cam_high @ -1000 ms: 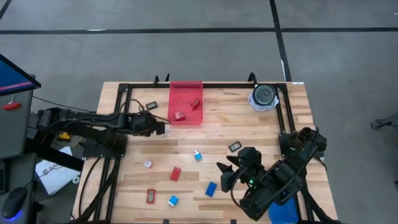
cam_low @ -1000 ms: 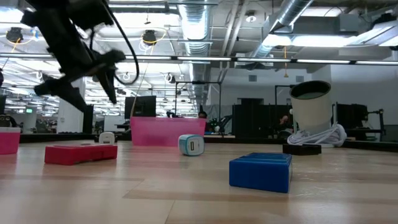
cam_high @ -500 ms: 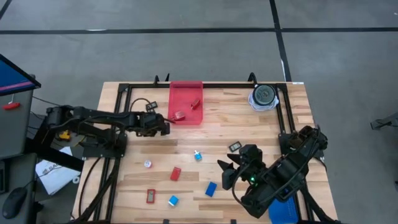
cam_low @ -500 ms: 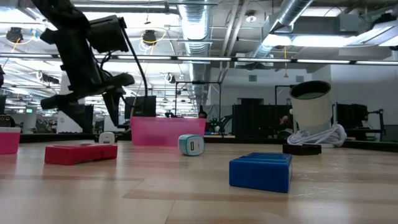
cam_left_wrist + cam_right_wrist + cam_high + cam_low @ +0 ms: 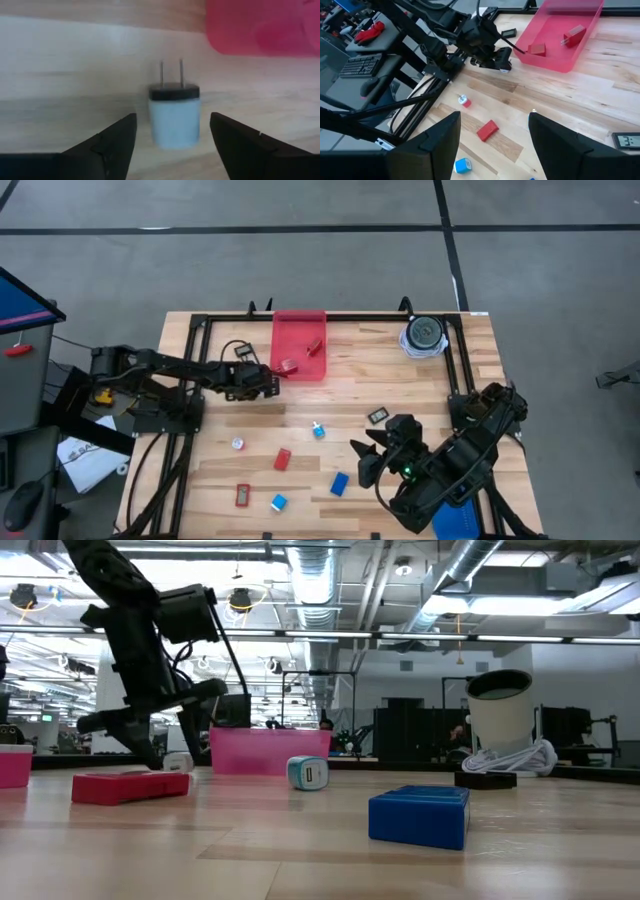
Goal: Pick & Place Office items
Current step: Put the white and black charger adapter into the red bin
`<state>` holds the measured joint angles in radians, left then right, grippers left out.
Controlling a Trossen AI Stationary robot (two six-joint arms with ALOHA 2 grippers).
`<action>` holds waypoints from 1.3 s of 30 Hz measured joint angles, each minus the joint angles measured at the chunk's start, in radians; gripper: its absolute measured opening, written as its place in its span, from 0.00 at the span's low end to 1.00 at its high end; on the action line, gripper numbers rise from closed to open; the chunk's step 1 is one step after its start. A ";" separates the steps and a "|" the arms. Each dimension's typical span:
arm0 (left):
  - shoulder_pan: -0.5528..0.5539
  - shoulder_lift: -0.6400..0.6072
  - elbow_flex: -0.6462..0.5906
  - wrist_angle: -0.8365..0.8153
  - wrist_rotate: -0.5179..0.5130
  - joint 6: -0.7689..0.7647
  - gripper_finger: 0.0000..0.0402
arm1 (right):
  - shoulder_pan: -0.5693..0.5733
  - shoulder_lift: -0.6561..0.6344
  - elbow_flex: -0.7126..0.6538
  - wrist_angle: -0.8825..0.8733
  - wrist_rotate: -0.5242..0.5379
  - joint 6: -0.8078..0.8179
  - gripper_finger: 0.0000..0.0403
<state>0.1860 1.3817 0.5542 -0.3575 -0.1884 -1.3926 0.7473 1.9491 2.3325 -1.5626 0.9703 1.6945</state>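
With the left hand (image 5: 170, 145) spread open over the white plug (image 5: 174, 116) lying on the surface just beside the red tray (image 5: 262, 25), a level descent is needed — fingers astride its body, prongs untouched — while the open right hand (image 5: 362, 458) waits.

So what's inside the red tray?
The red tray holds two red blocks: one near its front edge, one further back. Its rear corner isn't covered; nothing else shows.

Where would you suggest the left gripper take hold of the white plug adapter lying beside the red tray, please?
Probably across the white body of the plug adapter, from above. It lies flat with prongs toward the red tray, its flat sides facing the open left gripper fingers either side.
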 joint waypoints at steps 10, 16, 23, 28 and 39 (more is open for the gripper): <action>-0.001 0.008 0.000 -0.022 -0.042 0.012 0.36 | 0.011 0.000 0.000 0.000 0.003 0.005 0.56; -0.015 -0.025 -0.001 -0.029 -0.049 0.049 0.31 | 0.012 0.000 0.000 -0.001 0.003 0.000 0.56; -0.093 -0.198 -0.001 -0.041 0.005 0.041 0.31 | 0.012 0.000 0.000 -0.001 0.003 0.000 0.56; -0.150 -0.323 -0.001 0.094 -0.004 0.105 0.31 | 0.005 0.000 0.000 -0.008 0.019 0.002 0.56; 0.057 -0.175 0.107 0.419 0.018 0.451 0.31 | -0.025 0.000 0.000 -0.009 0.026 0.001 0.56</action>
<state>0.2427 1.2071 0.6612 0.0614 -0.1702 -0.9417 0.7221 1.9495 2.3325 -1.5711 0.9962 1.6956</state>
